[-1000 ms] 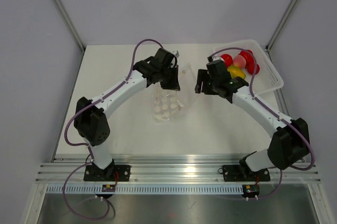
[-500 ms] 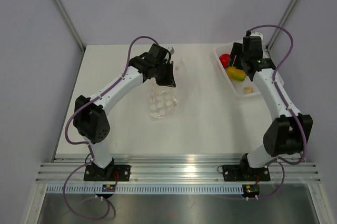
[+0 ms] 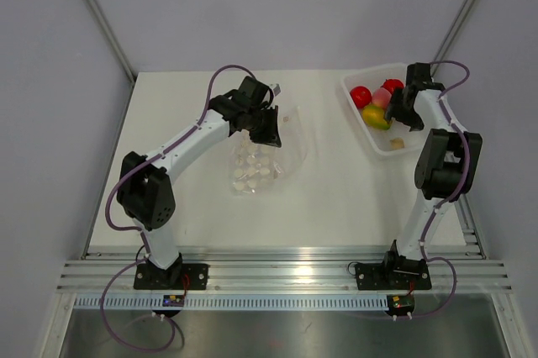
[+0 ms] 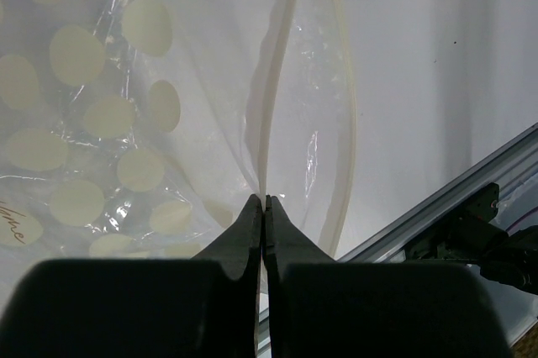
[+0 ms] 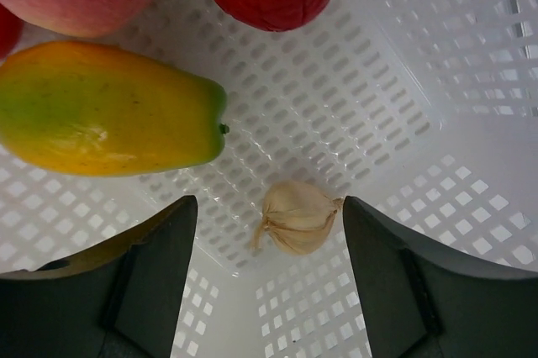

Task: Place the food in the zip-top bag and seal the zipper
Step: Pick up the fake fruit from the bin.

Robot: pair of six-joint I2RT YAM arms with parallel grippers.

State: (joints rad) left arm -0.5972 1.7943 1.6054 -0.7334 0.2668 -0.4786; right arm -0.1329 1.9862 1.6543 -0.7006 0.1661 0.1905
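Note:
The clear polka-dotted zip-top bag lies mid-table. My left gripper is shut on one lip of its mouth, pinching the zipper strip so the mouth gapes; its other lip bows away. The food sits in a white perforated tray at the far right: red fruits, a pink one, a yellow-green one and a small beige garlic bulb. My right gripper is open, low inside the tray, its fingers straddling the garlic, with the yellow-green fruit beside it.
The tray's walls close in around my right gripper. Metal rails run along the near table edge. Grey walls and slanted frame posts bound the table at the back and sides.
My right arm has swung from the table's middle to the tray and lowered into it. The tray has stayed where it was. My left gripper still holds the bag, which has shifted slightly.

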